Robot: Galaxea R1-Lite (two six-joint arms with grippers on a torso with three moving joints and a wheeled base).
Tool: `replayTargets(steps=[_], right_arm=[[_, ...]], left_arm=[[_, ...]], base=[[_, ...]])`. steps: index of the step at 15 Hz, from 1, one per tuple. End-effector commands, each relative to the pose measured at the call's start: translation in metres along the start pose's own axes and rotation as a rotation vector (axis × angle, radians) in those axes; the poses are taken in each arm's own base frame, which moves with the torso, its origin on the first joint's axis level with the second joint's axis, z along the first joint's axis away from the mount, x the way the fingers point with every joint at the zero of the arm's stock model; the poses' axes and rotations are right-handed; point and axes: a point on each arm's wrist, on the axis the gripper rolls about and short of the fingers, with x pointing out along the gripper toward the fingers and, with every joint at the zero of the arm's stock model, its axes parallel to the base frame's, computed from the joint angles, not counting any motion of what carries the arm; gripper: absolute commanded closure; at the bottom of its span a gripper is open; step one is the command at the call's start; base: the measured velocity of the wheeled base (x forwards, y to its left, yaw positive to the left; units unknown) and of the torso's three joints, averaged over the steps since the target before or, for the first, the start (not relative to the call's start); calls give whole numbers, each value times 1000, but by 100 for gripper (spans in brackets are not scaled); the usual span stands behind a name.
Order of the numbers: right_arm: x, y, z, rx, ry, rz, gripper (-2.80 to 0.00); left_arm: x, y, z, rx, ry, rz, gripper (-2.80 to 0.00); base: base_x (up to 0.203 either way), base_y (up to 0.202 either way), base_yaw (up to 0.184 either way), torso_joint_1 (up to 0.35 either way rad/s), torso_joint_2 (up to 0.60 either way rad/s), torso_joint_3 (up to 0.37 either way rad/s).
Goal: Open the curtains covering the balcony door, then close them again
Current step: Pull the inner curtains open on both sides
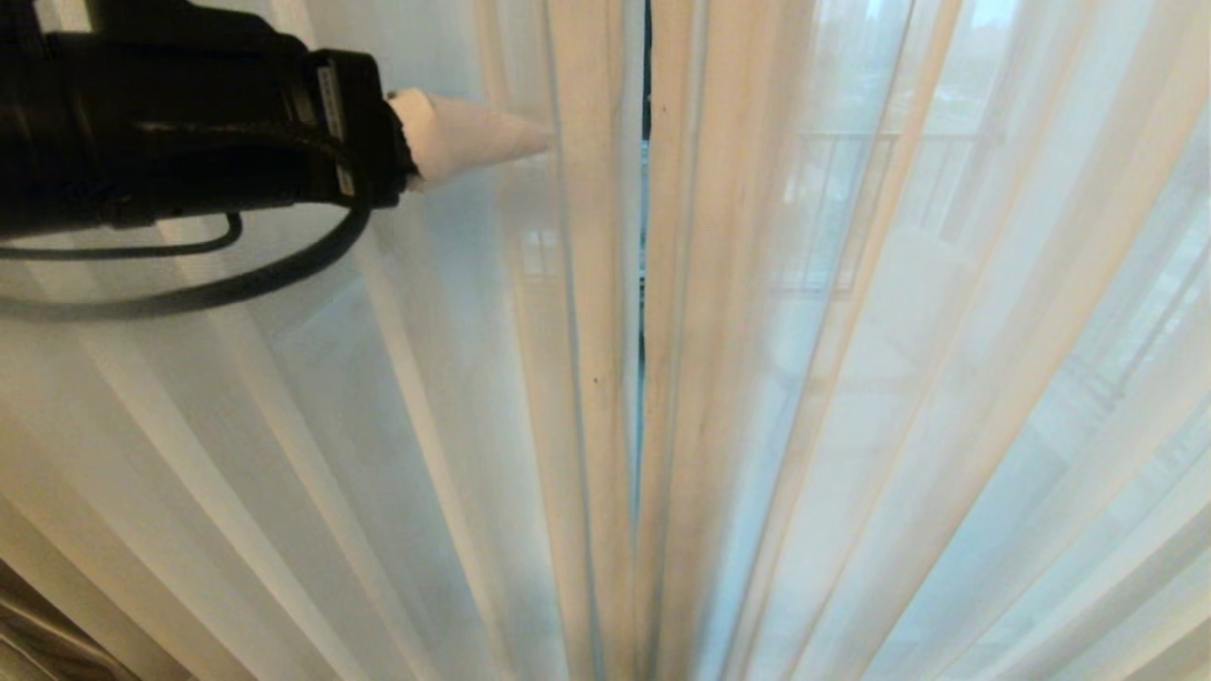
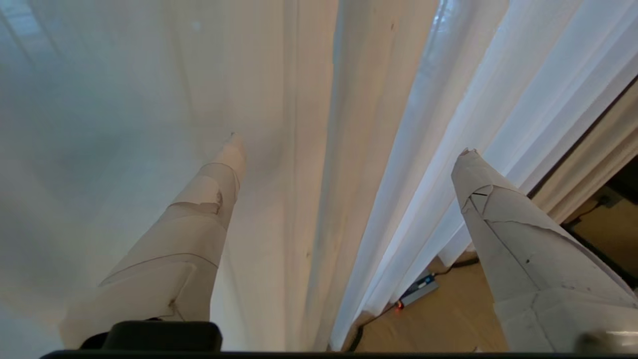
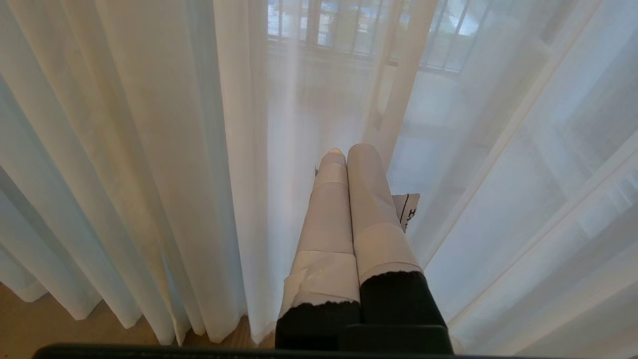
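The sheer white curtains (image 1: 851, 378) hang shut across the whole head view, and their two hemmed edges meet at a narrow dark slit (image 1: 646, 236). The balcony door shows only dimly through the fabric, with a railing (image 1: 851, 142) behind it. My left gripper (image 2: 351, 145) is open, its taped fingers (image 2: 214, 199) spread wide to either side of the left panel's hemmed fold (image 2: 349, 99). One left fingertip (image 1: 511, 137) reaches the fold at the upper left. My right gripper (image 3: 344, 149) is shut and empty, low in front of the sheer curtain (image 3: 149, 149).
Wooden floor (image 2: 448, 324) shows below the curtain hem. A small grey box with a red light (image 2: 418, 290) and its cable lie there. A heavier cream drape (image 2: 593, 164) hangs past the sheer layer. The left arm's black cables (image 1: 189, 284) loop under the wrist.
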Motion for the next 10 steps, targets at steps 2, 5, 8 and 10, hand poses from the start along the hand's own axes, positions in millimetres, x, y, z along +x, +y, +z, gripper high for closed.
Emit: replayTargets(steps=[2,5,8,10], right_arm=[[0,0,0,-1,1,2,0],[0,0,0,-1,1,1,0],[0,0,0,-1,1,2,0],[0,0,0,-1,1,1,0]], left_arm=[[24,-1,4,-9,11,-10,-280],[38,1,12,-13,12,10,-280],[59,4,20,-11,-9,58,-280],[73,6,24,-11,-15,96,-280]], base=[[0,0,0,0,0,0],[0,0,0,0,0,0],[0,0,0,0,0,0],[0,0,0,0,0,0]])
